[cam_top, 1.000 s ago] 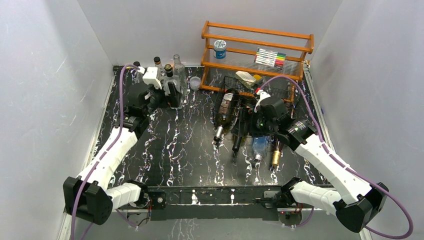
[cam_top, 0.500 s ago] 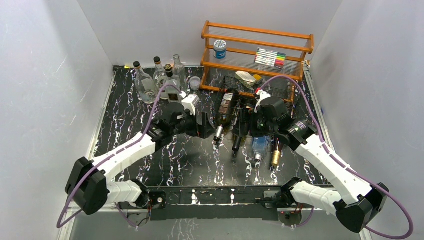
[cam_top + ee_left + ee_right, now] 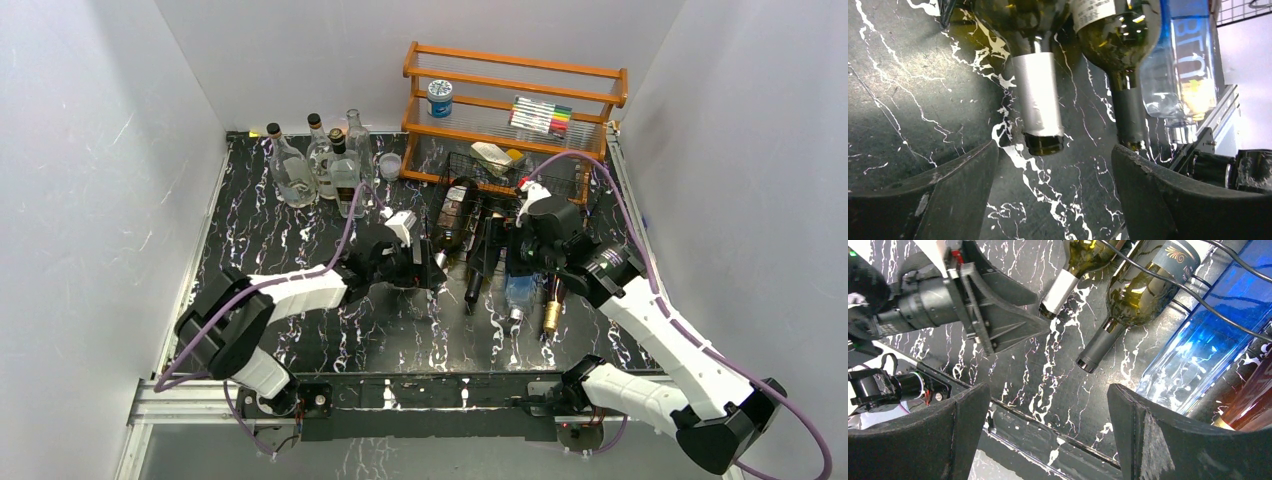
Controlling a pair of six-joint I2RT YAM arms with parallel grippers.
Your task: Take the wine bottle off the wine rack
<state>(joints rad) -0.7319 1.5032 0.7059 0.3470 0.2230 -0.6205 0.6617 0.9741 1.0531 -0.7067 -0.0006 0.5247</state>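
Observation:
The black wire wine rack (image 3: pixel 560 175) stands at the back right and holds several bottles lying with necks toward me. The leftmost is a dark green bottle (image 3: pixel 452 212) with a silver foil neck (image 3: pixel 1038 100). My left gripper (image 3: pixel 428 270) is open, low over the table, its fingers on either side of that neck's mouth without touching it (image 3: pixel 1054 156). A dark-necked bottle (image 3: pixel 1128 115) and a blue clear bottle (image 3: pixel 1183 65) lie to its right. My right gripper (image 3: pixel 530 248) hovers open and empty (image 3: pixel 1048 390) over the bottle necks, with rack wires (image 3: pixel 1158 277) in view.
Three or more glass bottles (image 3: pixel 318 165) and a small cup (image 3: pixel 390 165) stand at the back left. The orange wooden shelf (image 3: pixel 515 95) with markers and a tin stands behind the rack. A gold-foil bottle (image 3: pixel 552 312) lies rightmost. The black front rail (image 3: pixel 430 390) runs along the near edge.
My left arm swung from the standing bottles at the back left across to the silver-foil neck of the leftmost rack bottle. My right arm shifted only slightly.

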